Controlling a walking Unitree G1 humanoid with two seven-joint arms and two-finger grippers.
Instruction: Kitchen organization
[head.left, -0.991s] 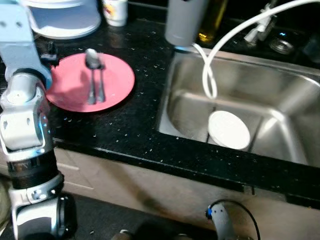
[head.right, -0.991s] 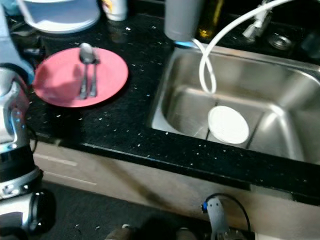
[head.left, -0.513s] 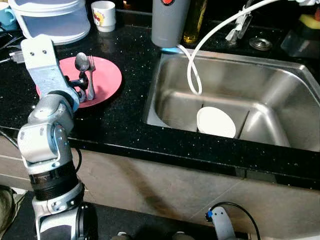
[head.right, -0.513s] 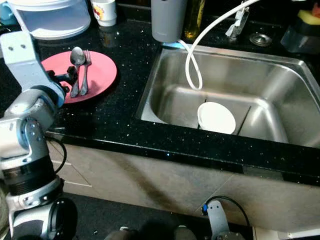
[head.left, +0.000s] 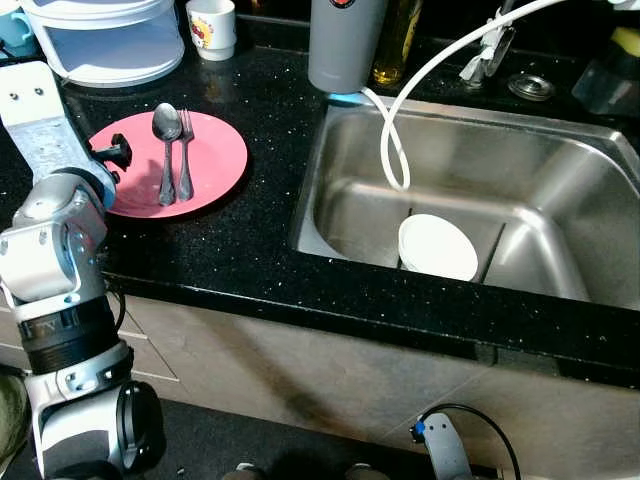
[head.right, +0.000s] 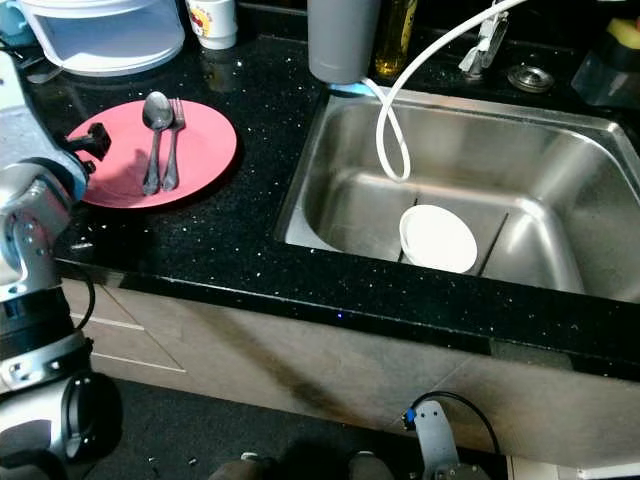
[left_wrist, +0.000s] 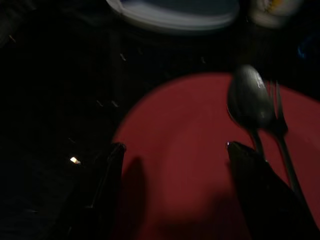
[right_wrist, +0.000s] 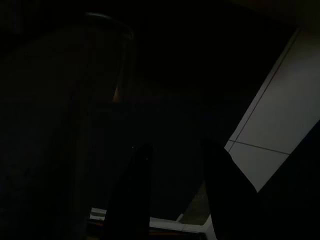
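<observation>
A pink plate (head.left: 215, 165) lies on the black counter left of the sink and carries a spoon (head.left: 165, 150) and a fork (head.left: 185, 160) side by side. My left gripper (left_wrist: 172, 150) hovers open at the plate's left edge, with nothing between its fingers; the spoon (left_wrist: 247, 100) and fork (left_wrist: 277, 117) lie just beyond one fingertip. In the steel sink (head.left: 560, 180) rests a white bowl (head.left: 437, 247). My right gripper (right_wrist: 175, 150) hangs low in the dark beside the cabinet, its fingers a little apart and empty.
A white hose (head.left: 395, 150) loops from the tap down into the sink. Along the back stand a grey cylinder (head.left: 345, 45), an oil bottle (head.left: 397, 45), a printed cup (head.left: 212, 25) and a white lidded container (head.left: 105, 40). The counter's front edge is close to me.
The head camera has pulled back and shifted. My left gripper has come down and turned a little at the plate's left edge. The plate, spoon and fork lie as before.
</observation>
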